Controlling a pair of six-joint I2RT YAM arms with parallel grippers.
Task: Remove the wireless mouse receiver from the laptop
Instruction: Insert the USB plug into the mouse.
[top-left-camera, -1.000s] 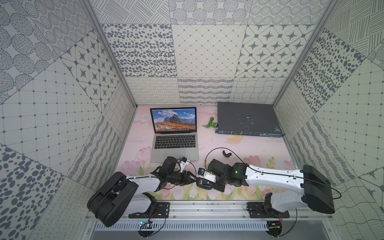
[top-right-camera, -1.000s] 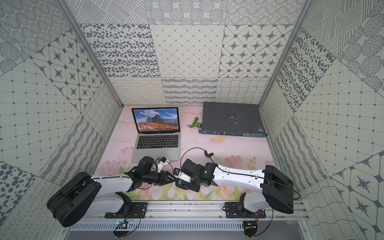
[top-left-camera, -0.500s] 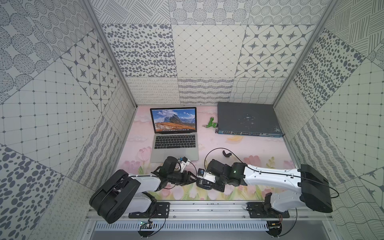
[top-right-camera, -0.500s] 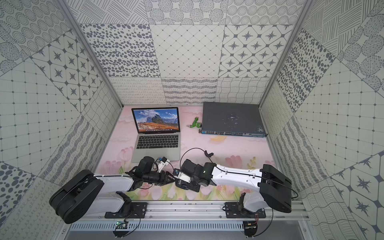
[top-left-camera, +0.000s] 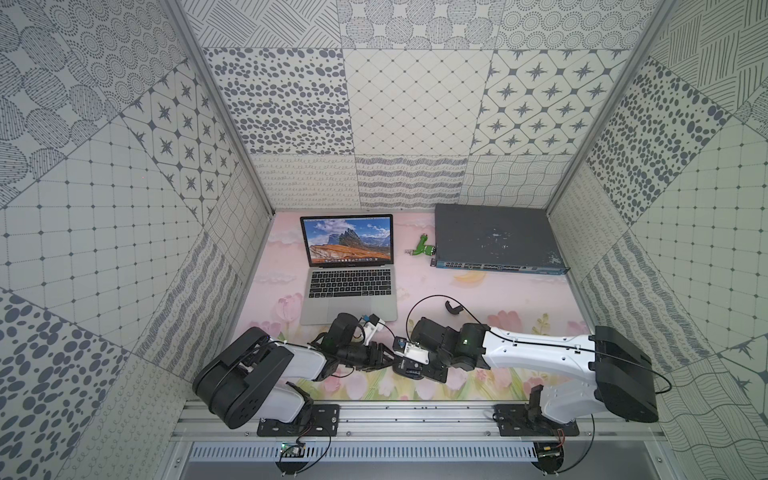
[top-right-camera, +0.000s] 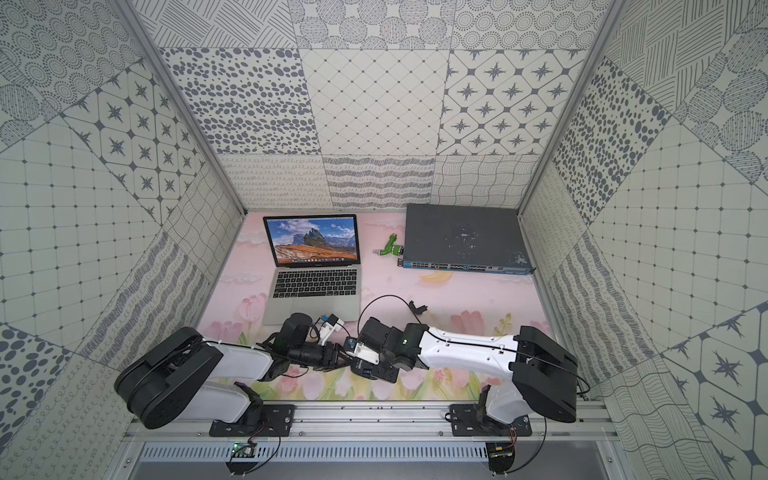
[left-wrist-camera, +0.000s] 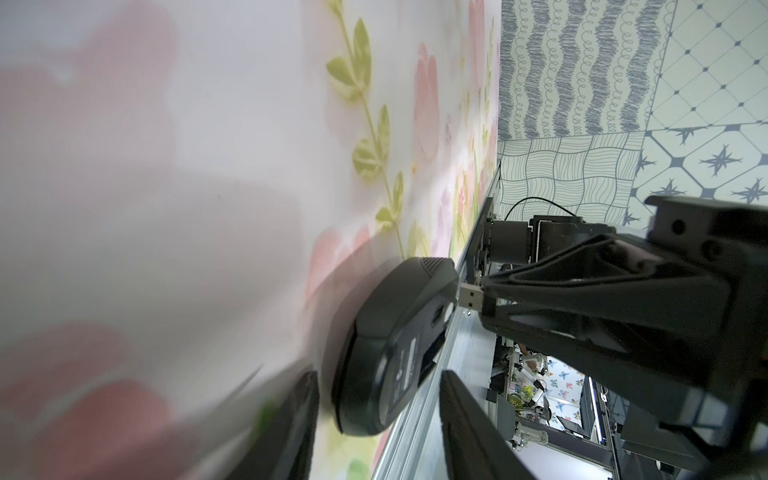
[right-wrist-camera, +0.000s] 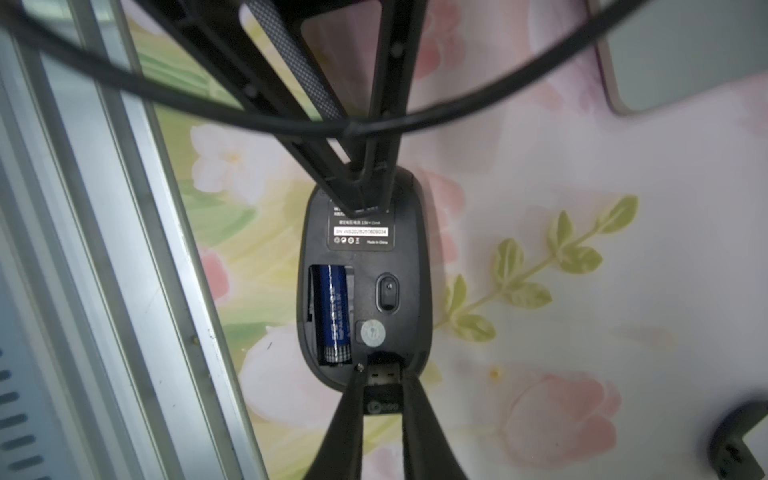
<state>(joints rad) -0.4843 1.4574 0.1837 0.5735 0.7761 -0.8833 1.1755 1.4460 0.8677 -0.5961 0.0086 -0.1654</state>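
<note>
Item: wireless mouse receiver (right-wrist-camera: 384, 388), sitting clear of the laptop (top-left-camera: 349, 286), near the table's front edge. Right gripper (right-wrist-camera: 383, 372) is pinching it tight, plug nosing at the upturned mouse (right-wrist-camera: 365, 291). Left gripper (right-wrist-camera: 368, 199) is straddling the mouse; grip unclear. Hazard: mouse skidding, plug jamming, receiver twisting loose.

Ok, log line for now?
right hand: shut on tiny black USB receiver | receiver: out of silver-grey laptop, plug at slot of upturned black oval mouse | left hand: astride mouse end, grip unclear

light: bright, even | shadows: soft | left wrist view: near mat (left-wrist-camera: 124, 166) blurred
</note>
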